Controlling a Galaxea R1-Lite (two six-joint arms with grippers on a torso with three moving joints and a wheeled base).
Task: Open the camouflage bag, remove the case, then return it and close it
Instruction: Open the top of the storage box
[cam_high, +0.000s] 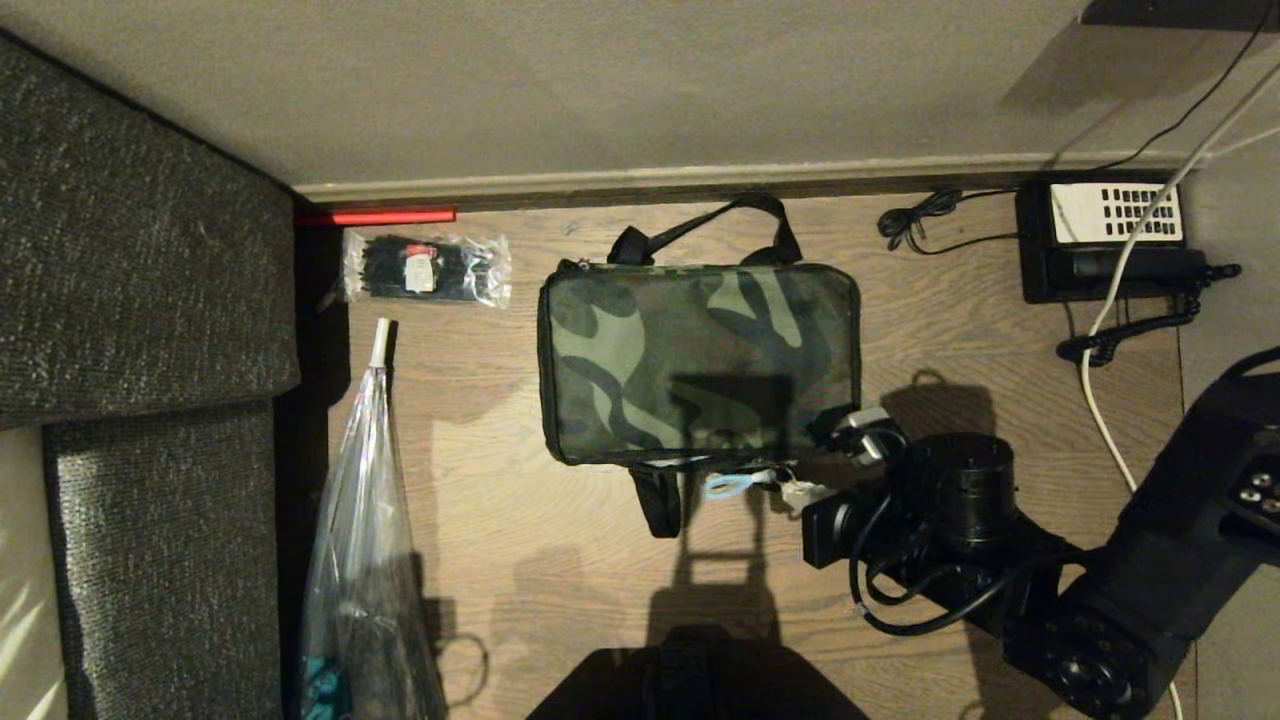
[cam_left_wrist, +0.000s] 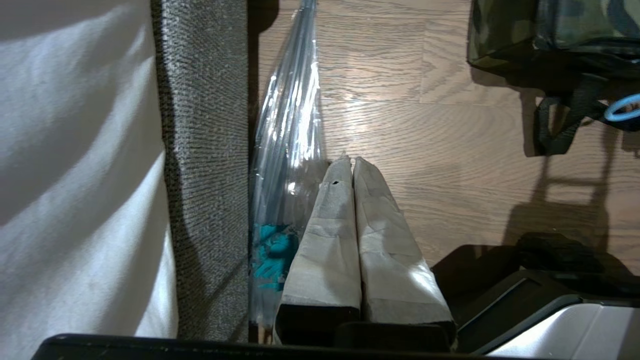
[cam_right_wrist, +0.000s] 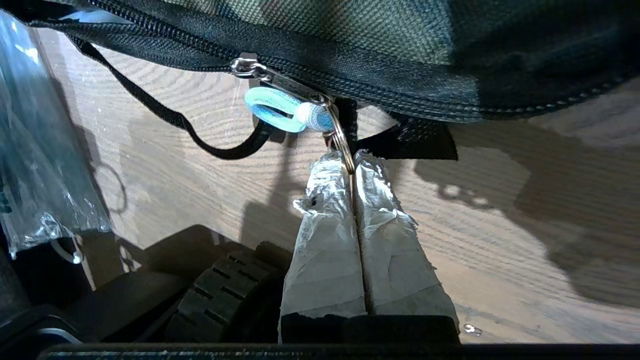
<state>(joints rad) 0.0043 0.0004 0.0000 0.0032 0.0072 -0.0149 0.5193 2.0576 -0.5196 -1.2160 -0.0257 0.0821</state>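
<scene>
The camouflage bag (cam_high: 700, 360) lies flat on the wooden surface, its lid down and no lining showing. Its black zipper runs along the near side, where the slider's pull (cam_right_wrist: 280, 80) carries a light-blue loop (cam_right_wrist: 275, 110) and a metal ring (cam_right_wrist: 341, 145). My right gripper (cam_right_wrist: 351, 162) is shut on that ring, just off the bag's near right corner (cam_high: 805, 492). The case is hidden. Over by the clear plastic umbrella, apart from the camouflage bag (cam_left_wrist: 550, 30), my left gripper (cam_left_wrist: 351, 165) is shut and holds nothing.
A clear plastic umbrella (cam_high: 365, 560) lies at the left beside grey upholstery (cam_high: 130, 300). A packet of black ties (cam_high: 425, 268) sits at the back left. A black telephone (cam_high: 1105, 240) and a white cable (cam_high: 1100, 400) are at the back right, by the wall.
</scene>
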